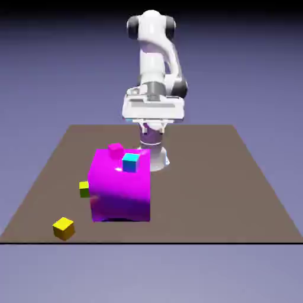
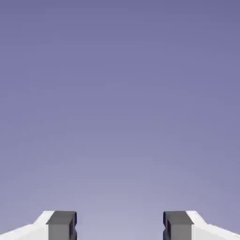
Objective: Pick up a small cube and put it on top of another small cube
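Golden cube point(image 1: 63, 228) sits alone at 7 o'clock from the magenta block point(image 1: 119, 187), olive cube point(image 1: 84, 189) hugging its 9; gripper point(image 2: 119, 227) spread, empty

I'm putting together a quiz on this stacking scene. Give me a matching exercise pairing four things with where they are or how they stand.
Things:
1. golden-yellow cube
2. olive cube
3. cyan cube
4. fingers

Places or states:
A. apart, with nothing between them
B. on the table near its front edge, alone
C. over the big magenta block, near its top right
D. beside the magenta block's left face, partly hidden

Pairs: 1-B, 2-D, 3-C, 4-A
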Action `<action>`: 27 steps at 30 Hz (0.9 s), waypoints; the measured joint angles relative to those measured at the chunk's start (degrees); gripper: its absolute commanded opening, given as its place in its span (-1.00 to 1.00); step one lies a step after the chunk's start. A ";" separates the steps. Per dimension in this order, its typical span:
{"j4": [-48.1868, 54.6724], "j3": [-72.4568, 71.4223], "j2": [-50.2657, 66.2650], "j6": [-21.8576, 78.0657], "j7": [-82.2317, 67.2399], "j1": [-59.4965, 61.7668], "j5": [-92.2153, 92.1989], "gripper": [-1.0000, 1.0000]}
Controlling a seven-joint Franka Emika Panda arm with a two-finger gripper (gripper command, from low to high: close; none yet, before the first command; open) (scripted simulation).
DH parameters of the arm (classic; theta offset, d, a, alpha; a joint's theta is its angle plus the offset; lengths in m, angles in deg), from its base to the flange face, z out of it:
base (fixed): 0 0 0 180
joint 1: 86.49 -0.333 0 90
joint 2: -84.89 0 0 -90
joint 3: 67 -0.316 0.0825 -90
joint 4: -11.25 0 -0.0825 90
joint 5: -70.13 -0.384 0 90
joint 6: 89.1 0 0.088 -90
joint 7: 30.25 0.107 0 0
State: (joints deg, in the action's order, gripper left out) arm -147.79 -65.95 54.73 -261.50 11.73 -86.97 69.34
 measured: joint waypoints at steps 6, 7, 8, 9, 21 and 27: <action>9.73 5.19 12.46 7.99 -2.34 1.05 -3.95 0.00; 11.35 6.06 14.54 9.32 -2.73 1.22 -4.61 0.00; 12.97 6.93 16.61 10.65 -3.12 1.40 -5.27 0.00; 14.59 7.79 18.69 11.98 -3.51 1.57 -5.93 0.00; 34.05 18.18 43.61 27.96 -8.18 3.66 -13.83 0.00; 43.77 23.37 56.06 35.95 -10.52 4.72 -17.78 0.00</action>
State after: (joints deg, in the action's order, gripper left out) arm -104.02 -42.58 110.80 -225.56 1.21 -82.25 51.56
